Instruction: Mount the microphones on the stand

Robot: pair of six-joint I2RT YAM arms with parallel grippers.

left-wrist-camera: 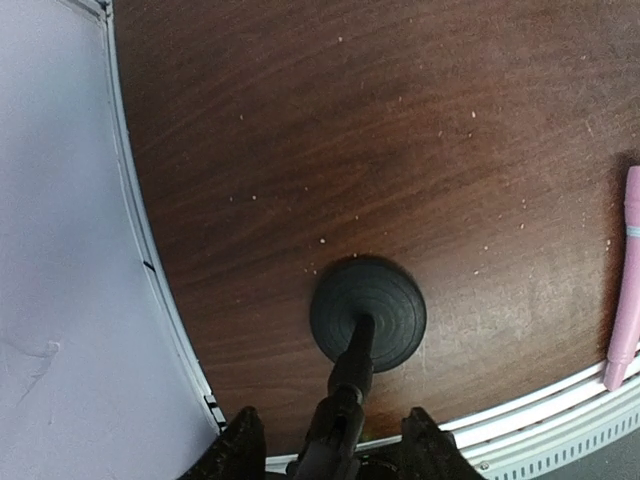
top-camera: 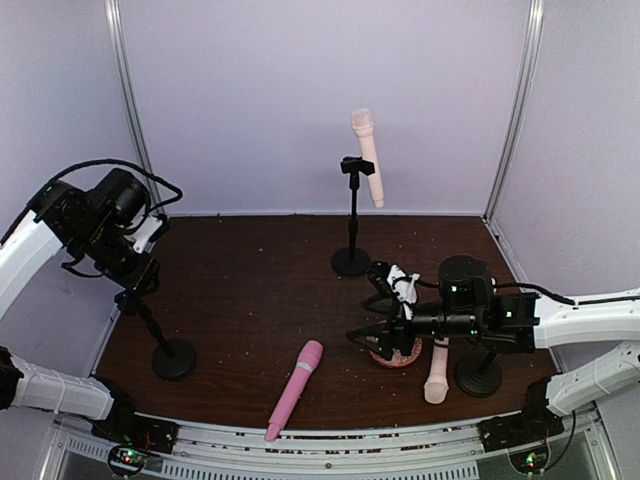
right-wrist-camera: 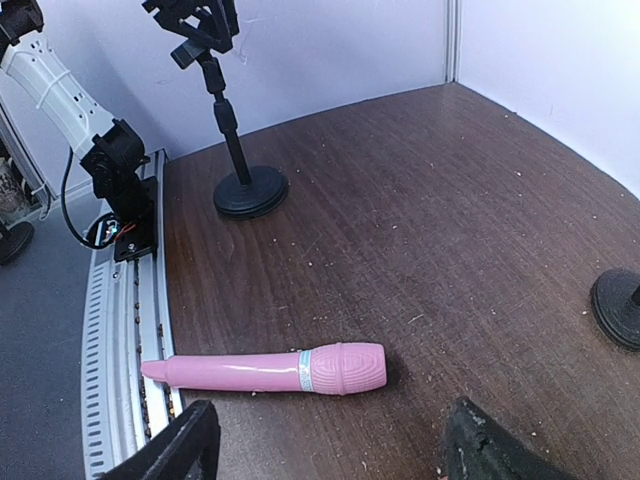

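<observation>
A bright pink microphone lies flat near the table's front edge, and shows in the right wrist view and the left wrist view. A cream microphone sits in the clip of the back stand. A second cream microphone lies head toward the front edge beside the right stand; its tail end is hidden by my right arm. My right gripper is open, just right of the pink microphone. My left gripper is open around the clip of the left stand.
A round patterned pink dish sits under my right wrist. The left stand and the back stand's base show in the right wrist view. A metal rail runs along the front edge. Pale walls close in the table.
</observation>
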